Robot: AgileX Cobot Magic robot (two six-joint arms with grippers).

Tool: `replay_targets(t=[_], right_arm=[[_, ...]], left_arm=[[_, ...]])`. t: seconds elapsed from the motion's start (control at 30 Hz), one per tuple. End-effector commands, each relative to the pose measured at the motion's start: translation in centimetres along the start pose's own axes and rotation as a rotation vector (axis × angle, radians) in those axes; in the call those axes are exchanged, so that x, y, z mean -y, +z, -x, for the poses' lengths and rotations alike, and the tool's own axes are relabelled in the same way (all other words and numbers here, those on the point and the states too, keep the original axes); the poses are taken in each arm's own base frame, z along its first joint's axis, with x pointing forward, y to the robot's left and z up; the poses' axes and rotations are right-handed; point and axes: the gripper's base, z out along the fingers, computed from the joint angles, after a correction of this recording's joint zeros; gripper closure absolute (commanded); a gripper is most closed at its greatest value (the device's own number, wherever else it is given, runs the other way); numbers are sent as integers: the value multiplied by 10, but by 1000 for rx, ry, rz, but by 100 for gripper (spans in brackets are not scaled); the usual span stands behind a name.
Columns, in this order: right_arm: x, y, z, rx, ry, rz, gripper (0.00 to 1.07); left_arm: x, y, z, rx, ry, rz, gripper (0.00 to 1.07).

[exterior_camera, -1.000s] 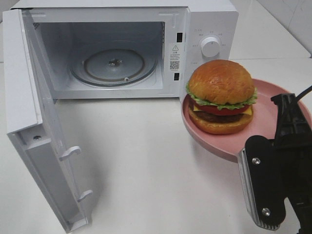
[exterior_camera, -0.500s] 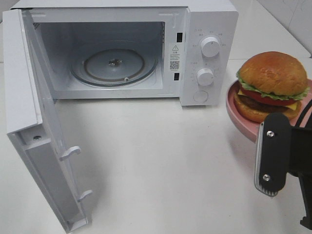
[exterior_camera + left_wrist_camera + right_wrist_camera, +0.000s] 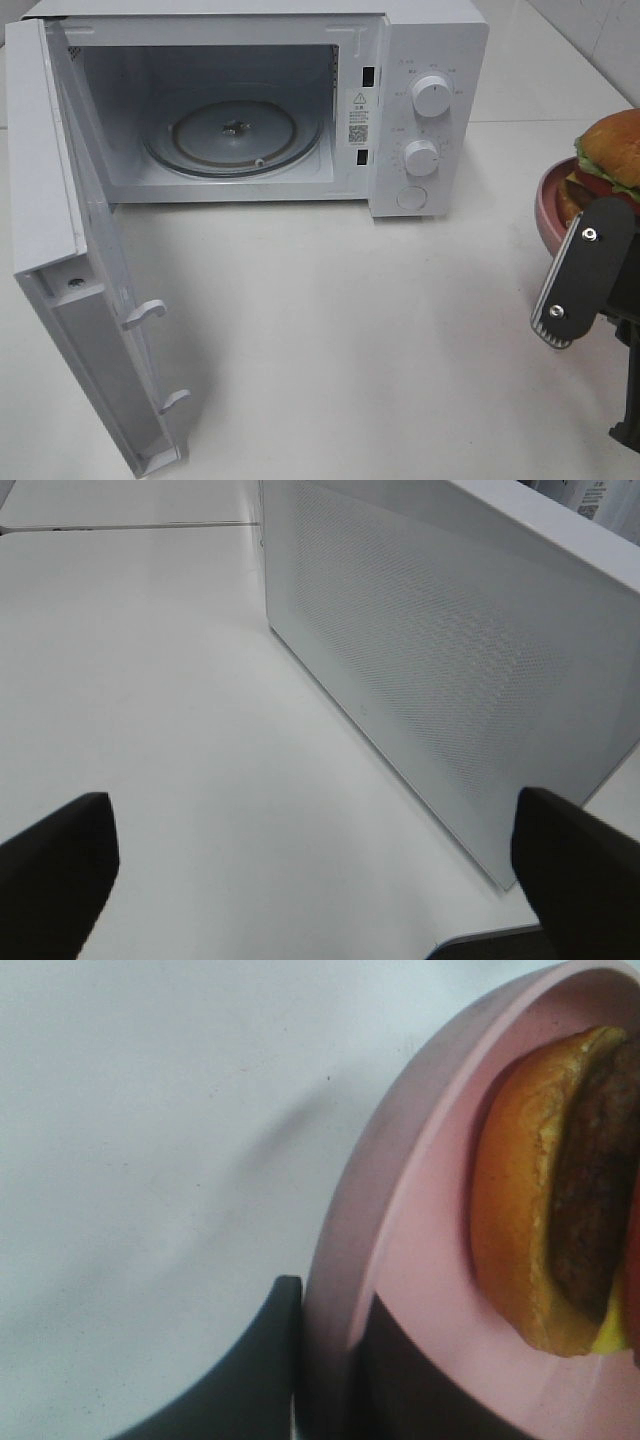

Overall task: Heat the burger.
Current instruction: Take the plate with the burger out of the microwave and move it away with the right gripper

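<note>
The burger has a golden-brown bun with lettuce and tomato. It sits on a round pink plate at the far right edge of the exterior view, partly cut off by the frame. My right gripper is shut on the plate's near rim. The right wrist view shows the same grip close up: my right gripper clamps the plate while the burger rests on it. My left gripper stands open and holds nothing, just above the table.
The white microwave stands at the back with its door swung wide to the left. Its glass turntable is bare. A white mesh-faced microwave panel lies ahead of the left gripper. The white table spreads in front.
The right gripper has carried the plate and burger to the right, from in front of the microwave's control panel to the view's right edge. The microwave has not moved.
</note>
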Motion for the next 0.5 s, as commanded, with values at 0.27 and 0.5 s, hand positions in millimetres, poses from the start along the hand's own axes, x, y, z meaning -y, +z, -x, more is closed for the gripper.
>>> replay_targets(t=[0.27,0.5], right_arm=[[-4,19,7,-116,171,-109,107],[-12,46,11,-265,349,-146,107]], left_arm=[[0,-2,0,29,3,1,6],[0,-2,0,29,3,1,6]])
